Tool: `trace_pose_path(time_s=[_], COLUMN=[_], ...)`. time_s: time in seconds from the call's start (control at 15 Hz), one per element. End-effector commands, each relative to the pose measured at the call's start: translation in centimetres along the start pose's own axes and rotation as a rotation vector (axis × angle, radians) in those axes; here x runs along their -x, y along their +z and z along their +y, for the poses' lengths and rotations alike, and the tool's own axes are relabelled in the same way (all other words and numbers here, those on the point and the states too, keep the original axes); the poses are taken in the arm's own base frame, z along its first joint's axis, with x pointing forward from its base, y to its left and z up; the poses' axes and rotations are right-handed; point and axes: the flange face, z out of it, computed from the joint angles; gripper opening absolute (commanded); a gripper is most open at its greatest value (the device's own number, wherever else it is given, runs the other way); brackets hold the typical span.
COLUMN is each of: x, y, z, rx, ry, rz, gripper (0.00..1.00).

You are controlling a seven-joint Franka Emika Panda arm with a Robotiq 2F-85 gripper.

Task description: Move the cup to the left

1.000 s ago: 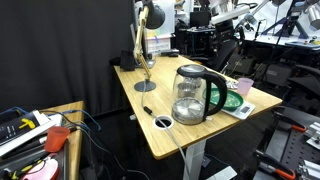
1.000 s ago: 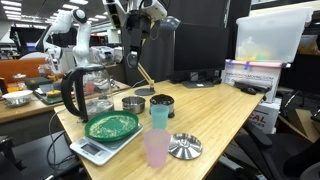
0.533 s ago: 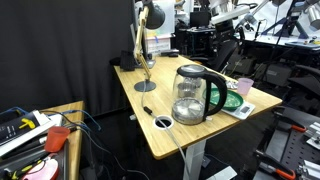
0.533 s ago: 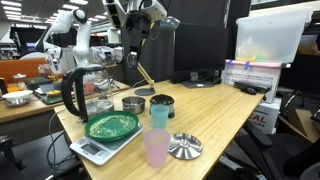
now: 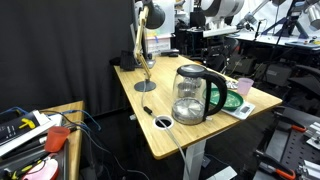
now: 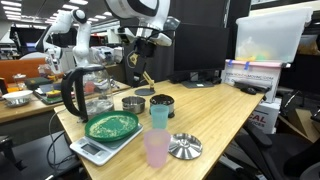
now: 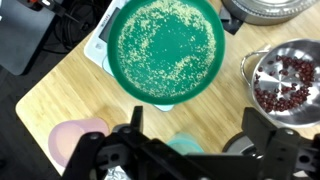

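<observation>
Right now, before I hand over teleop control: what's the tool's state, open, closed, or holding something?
The tool: open, fingers spread wide, holding nothing; the cup sits below it, not gripped.

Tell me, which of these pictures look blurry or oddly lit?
Wrist view: the green plate is sharp, but the gripper at the bottom is dark and soft, probably too close to focus. In an exterior view the arm up top looks smeared, likely motion blur, while the rest is crisp. In an exterior view the kettle shows bright glints against the light wooden table.
</observation>
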Motion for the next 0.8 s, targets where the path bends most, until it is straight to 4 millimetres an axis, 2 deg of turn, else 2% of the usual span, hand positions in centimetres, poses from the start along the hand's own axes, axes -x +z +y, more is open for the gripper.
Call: trace_pose_path(time_s=[0.0,0.2,0.33,0.73], x=[-4.0,-7.2,-8.0,-8.5], y=[-0.7,-2.1,-1.8,2.6], z=[-0.7,-0.5,-0.3,-1.5], rx=[-0.096,-0.142,-0.128,-0.057], ry=[0.068,0.131,0.151,0.186], rz=[0.020,0.092,0.109,0.043], gripper=[1.00,1.00,1.00,1.00])
